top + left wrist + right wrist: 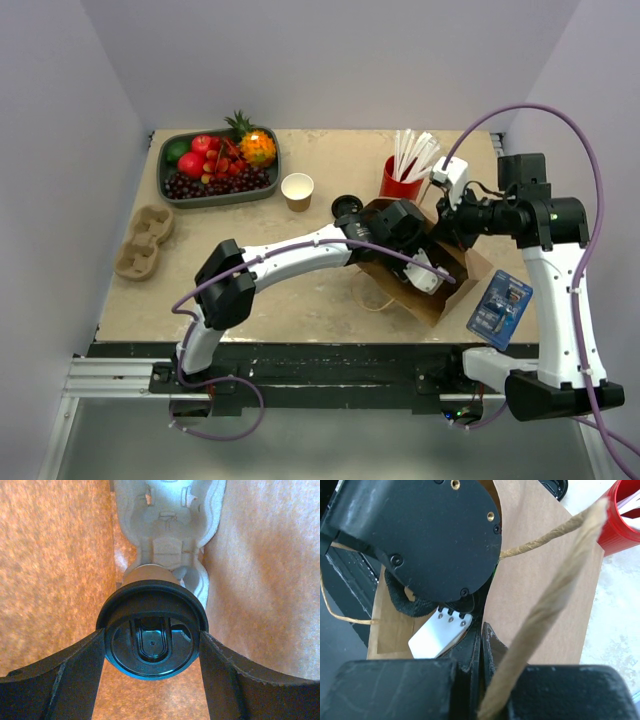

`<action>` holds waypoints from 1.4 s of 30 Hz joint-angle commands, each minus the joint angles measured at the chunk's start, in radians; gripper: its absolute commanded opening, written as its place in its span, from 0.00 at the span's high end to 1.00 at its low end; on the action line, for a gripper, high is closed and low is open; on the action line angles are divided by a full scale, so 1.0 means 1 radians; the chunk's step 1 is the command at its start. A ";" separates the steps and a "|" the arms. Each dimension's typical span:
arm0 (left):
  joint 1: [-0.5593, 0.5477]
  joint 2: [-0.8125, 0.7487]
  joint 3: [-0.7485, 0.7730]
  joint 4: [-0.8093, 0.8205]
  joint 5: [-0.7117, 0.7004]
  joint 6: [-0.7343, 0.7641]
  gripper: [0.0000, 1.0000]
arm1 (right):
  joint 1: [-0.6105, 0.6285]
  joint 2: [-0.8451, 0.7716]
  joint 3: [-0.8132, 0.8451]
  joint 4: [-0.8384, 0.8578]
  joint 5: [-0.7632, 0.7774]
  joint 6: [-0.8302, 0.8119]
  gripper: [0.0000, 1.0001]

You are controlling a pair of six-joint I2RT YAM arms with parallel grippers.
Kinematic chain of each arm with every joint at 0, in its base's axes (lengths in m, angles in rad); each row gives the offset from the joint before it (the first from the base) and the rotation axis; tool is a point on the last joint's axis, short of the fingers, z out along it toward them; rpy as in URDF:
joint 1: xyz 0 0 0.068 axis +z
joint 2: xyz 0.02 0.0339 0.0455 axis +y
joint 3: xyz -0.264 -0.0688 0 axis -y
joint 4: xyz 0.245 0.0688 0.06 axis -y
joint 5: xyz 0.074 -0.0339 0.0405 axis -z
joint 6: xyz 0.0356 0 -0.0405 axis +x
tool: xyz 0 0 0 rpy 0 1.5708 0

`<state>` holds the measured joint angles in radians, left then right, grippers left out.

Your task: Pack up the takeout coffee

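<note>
The takeout coffee (150, 647), a tan-sided cup under a round black lid, is inside the brown paper bag (445, 290). My left gripper (152, 655) is shut on it, one finger on each side of the lid. A moulded pulp carrier (167, 525) lies in the bag just beyond the cup. In the top view the left gripper (425, 268) reaches into the bag's mouth and the cup is hidden. My right gripper (482, 642) is shut on the bag's rim (540, 580), with the twine handle (545, 605) running past it. The right gripper also shows in the top view (452, 222).
A lidless paper cup (297, 190) and a round black thing (348, 207) stand left of the bag. A red cup with white straws (402, 180) stands behind it. A fruit tray (172, 190) is at the back left, a pulp cup carrier (145, 242) at the left, a blue packet (500, 305) at the right.
</note>
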<state>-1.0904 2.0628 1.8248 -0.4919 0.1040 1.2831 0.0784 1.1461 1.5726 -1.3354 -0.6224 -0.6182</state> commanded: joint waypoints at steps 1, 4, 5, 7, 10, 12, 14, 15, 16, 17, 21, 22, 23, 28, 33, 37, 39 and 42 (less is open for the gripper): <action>0.021 -0.030 -0.032 0.046 -0.017 -0.031 1.00 | 0.009 -0.013 0.041 -0.119 -0.092 -0.022 1.00; 0.021 -0.027 -0.029 0.032 -0.030 -0.021 1.00 | 0.009 -0.003 0.049 -0.120 -0.086 -0.017 1.00; 0.023 -0.021 -0.019 0.020 -0.030 -0.025 1.00 | 0.009 -0.002 0.049 -0.119 -0.085 -0.017 1.00; 0.024 -0.007 0.031 -0.046 -0.027 -0.033 1.00 | 0.009 0.006 0.044 -0.119 -0.077 -0.020 1.00; 0.029 0.008 0.057 -0.091 -0.036 -0.038 1.00 | 0.009 0.010 0.043 -0.119 -0.077 -0.025 1.00; 0.032 0.005 0.059 -0.115 -0.041 -0.036 1.00 | 0.009 0.012 0.038 -0.120 -0.074 -0.028 1.00; 0.037 0.003 0.067 -0.134 -0.035 -0.039 1.00 | 0.008 0.012 0.035 -0.119 -0.068 -0.034 1.00; 0.040 0.005 0.073 -0.151 -0.027 -0.041 1.00 | 0.009 0.014 0.035 -0.119 -0.068 -0.034 1.00; 0.044 0.002 0.074 -0.157 -0.023 -0.042 1.00 | 0.009 0.017 0.036 -0.119 -0.068 -0.034 1.00; 0.046 0.003 0.073 -0.160 -0.027 -0.041 1.00 | 0.009 0.017 0.038 -0.119 -0.069 -0.034 1.00; 0.052 0.005 0.062 -0.168 -0.017 -0.041 1.00 | 0.009 0.018 0.040 -0.119 -0.077 -0.032 1.00; 0.052 0.006 0.057 -0.169 -0.015 -0.038 1.00 | 0.009 0.018 0.040 -0.119 -0.077 -0.032 1.00; 0.052 0.008 0.051 -0.177 -0.012 -0.036 1.00 | 0.009 0.020 0.041 -0.119 -0.077 -0.032 1.00; 0.052 0.014 0.053 -0.195 0.003 -0.037 1.00 | 0.009 0.020 0.043 -0.119 -0.083 -0.032 1.00; 0.053 0.020 0.057 -0.175 0.010 -0.037 1.00 | 0.009 0.021 0.041 -0.117 -0.099 -0.031 1.00; 0.055 0.028 0.056 -0.169 0.020 -0.016 1.00 | 0.009 0.024 0.044 -0.107 -0.115 -0.017 1.00; 0.055 0.037 0.050 -0.172 0.025 -0.005 1.00 | 0.009 0.026 0.044 -0.104 -0.123 -0.009 1.00; 0.055 0.046 0.039 -0.181 0.040 0.016 1.00 | 0.009 0.027 0.046 -0.104 -0.135 -0.006 1.00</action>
<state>-1.0470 2.0693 1.8557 -0.6529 0.1078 1.2697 0.0788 1.1797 1.5764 -1.3380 -0.6556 -0.6418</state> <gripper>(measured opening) 0.744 0.014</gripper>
